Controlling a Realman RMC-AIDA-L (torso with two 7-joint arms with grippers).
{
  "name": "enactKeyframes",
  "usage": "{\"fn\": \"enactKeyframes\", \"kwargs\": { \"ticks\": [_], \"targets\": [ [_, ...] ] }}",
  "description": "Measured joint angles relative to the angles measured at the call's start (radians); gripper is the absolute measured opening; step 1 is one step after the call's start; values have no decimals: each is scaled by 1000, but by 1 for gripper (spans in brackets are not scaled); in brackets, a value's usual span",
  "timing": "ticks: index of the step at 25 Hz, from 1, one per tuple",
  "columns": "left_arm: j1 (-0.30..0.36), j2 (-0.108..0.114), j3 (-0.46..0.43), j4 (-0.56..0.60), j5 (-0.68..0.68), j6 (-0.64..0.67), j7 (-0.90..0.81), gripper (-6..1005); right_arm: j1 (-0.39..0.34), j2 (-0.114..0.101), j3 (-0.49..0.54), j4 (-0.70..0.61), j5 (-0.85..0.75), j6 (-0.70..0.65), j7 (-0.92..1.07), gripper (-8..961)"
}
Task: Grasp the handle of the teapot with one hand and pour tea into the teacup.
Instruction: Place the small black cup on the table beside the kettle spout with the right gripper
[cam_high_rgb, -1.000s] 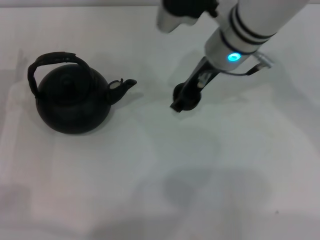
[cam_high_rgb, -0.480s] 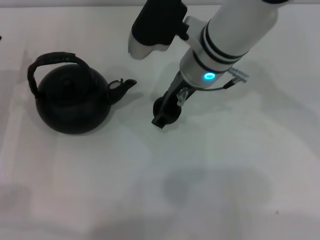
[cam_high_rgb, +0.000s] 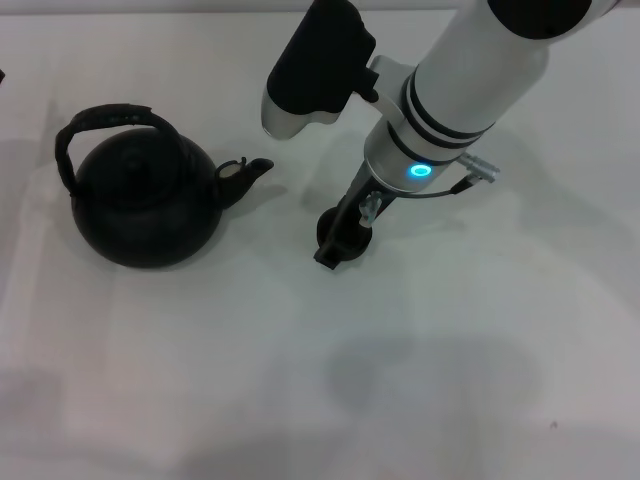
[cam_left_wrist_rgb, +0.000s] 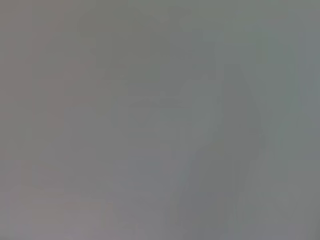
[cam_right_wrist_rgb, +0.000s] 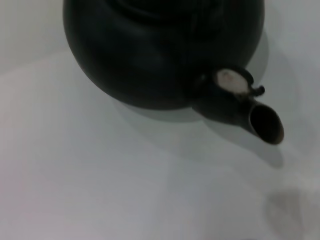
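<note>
Teapot (cam_high_rgb: 145, 205) sits on the white surface (cam_high_rgb: 450, 350), over on the robot's left side. It is round and matte black. Its handle (cam_high_rgb: 100, 125) arches up over the top, and nothing touches it. The short spout (cam_high_rgb: 248, 172) points toward the middle of the surface.

The right gripper (cam_high_rgb: 340, 240) is low over the surface, a little way past the spout tip and apart from it. The big white arm with a glowing blue ring reaches down to it from above. The arm covers part of what is there. A small dark round shape, the teacup (cam_high_rgb: 340, 232), shows at the dark jaws, and part of it is hidden. The jaws look shut around the teacup, but how they press on it is hard to make out. The teacup seems to rest on the surface.

The right wrist view shows things the head view does not. It looks close at the teapot's belly (cam_right_wrist_rgb: 160, 50) and straight at the spout's open mouth (cam_right_wrist_rgb: 267, 125). A pale patch sits on top of the spout (cam_right_wrist_rgb: 230, 80). The top of the teapot is cut off there, and the teacup and the jaws cannot be seen.

The left wrist view is only a gray blur. The left gripper cannot be seen in any view.
</note>
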Motion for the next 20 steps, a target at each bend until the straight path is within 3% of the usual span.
{"fn": "enactKeyframes", "kwargs": {
  "ticks": [20],
  "targets": [
    [2, 0, 0, 2, 0, 7, 0, 789, 3, 0, -40, 0, 6, -6, 0, 733]
  ]
}}
